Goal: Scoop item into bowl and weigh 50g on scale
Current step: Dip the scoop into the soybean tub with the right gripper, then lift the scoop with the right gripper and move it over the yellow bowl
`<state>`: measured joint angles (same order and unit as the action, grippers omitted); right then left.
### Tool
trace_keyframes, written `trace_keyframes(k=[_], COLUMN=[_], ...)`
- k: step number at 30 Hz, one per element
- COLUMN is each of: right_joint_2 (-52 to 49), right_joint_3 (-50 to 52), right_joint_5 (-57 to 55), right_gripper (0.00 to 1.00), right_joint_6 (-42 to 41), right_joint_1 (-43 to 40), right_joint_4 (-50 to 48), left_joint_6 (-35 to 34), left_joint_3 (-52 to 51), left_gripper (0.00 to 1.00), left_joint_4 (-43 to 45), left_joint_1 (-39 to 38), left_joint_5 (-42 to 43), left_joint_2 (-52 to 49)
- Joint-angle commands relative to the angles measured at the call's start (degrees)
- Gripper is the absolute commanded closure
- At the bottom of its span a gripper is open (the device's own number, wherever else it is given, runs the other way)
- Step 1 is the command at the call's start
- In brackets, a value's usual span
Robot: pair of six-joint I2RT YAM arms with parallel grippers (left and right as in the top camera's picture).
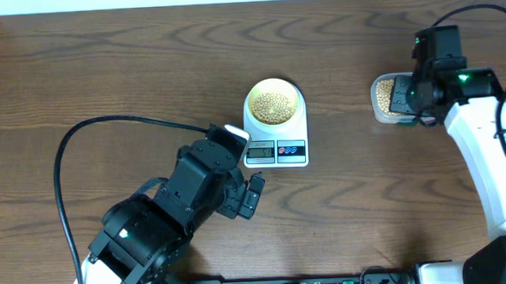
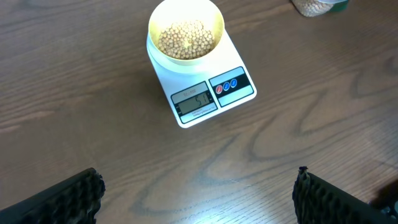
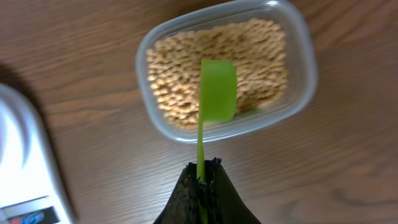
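Right gripper [image 3: 202,186]: clamped on the handle of a green scoop [image 3: 217,90], whose blade sits over the beans [image 3: 174,74] in a clear tub [image 3: 308,68].
Left gripper [image 2: 199,186]: fingers wide apart, holding nothing, above the table [image 2: 74,93].
Beyond it: scale [image 2: 211,93], bearing the bowl [image 2: 214,22], part-filled with beans.

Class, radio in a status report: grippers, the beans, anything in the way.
Left gripper open, empty, short of the scale. Right gripper shut on green scoop, over the tub of beans. Bowl of beans sits on scale. Nothing blocking.
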<state>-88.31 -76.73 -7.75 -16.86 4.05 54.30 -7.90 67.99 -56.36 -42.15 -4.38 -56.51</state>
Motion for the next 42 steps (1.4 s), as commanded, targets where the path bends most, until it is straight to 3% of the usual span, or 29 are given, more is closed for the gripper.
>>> trace_keyframes(k=[1,16,29,34,42], right_joint_2=[1.09,1.09,1.09,0.98,0.57], right_joint_3=[0.02,0.02,0.02,0.02,0.02], right_joint_5=[-13.0,-18.32,16.76,22.99,22.56], right_gripper=[0.99,0.99,0.99,0.99,0.99], right_joint_6=[0.85,5.77,5.79,10.14,21.38], right_joint_1=[2.45,4.55,11.58,15.43,22.03], right_joint_4=[0.11,-3.32,-22.25,-21.27,-17.35], left_joint_6=[-0.33,-0.33,-0.33,-0.33,-0.33], left_joint_3=[1.14,1.14,1.14,1.14,1.14], left_gripper=[0.01,0.01,0.01,0.01,0.01], left_joint_4=[0.02,0.0,0.0,0.02,0.02], left_joint_1=[-0.04,-0.04,-0.04,-0.04,-0.04], left_joint_5=[0.33,0.33,0.33,0.33,0.33], left_joint_2=[0.04,0.02,0.02,0.02,0.02])
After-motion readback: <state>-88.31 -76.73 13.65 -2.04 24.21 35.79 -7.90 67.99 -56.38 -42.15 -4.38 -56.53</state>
